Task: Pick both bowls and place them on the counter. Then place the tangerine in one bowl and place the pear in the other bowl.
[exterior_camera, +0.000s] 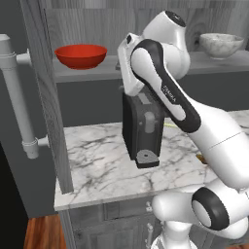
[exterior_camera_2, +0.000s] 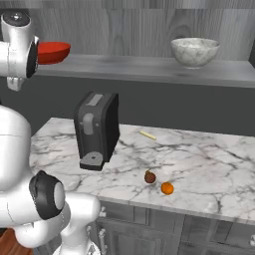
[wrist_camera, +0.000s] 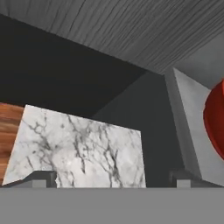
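Observation:
The red bowl stands on the grey shelf at the left, and its rim shows at the right edge of the hand view. On the same shelf, far to the right, stands the marbled bowl. The tangerine and the brown pear lie side by side near the front edge of the marble counter. My gripper is open, its fingertips set wide apart with nothing between them. It is up at shelf height, just right of the red bowl and apart from it.
A black coffee machine stands on the counter below the shelf, left of the fruit. A small yellow stick lies behind it. A grey upright panel bounds the counter on the left, with a white pipe beyond.

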### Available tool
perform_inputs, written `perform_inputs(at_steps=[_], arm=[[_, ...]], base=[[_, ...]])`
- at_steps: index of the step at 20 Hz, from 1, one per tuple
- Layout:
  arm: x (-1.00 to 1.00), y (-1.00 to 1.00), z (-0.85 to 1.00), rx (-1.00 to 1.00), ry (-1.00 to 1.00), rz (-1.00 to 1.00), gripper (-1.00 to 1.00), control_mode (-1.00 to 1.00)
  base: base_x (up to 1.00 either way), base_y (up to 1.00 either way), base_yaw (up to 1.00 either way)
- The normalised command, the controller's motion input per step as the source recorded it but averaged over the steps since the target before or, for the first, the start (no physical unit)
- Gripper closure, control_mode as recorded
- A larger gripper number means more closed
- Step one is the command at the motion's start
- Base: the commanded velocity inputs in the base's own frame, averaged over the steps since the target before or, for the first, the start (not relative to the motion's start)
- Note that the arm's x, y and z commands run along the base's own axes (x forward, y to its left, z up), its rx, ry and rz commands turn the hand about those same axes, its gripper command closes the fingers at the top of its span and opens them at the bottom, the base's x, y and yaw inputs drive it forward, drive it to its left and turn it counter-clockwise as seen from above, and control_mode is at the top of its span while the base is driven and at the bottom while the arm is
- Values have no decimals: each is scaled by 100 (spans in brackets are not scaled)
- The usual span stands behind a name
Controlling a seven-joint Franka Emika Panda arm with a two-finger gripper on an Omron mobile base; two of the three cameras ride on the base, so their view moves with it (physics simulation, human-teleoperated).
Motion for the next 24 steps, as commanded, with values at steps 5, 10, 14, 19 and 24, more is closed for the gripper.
perform_inputs(at_steps=[5, 10, 14, 19, 24], arm=[[8, 31, 31, -5, -10, 3, -100, -100], [8, 17, 10, -10, -17, -2, -100, -100], [26, 12, 1, -8, -8, -6, -100, -100], [48, 3, 0, -5, -4, -4, -100, -100], [42, 1, 9, -3, -8, 0, -100, -100]], base=[[0, 0, 0], [0, 0, 0], [0, 0, 0], [0, 0, 0], [0, 0, 0]])
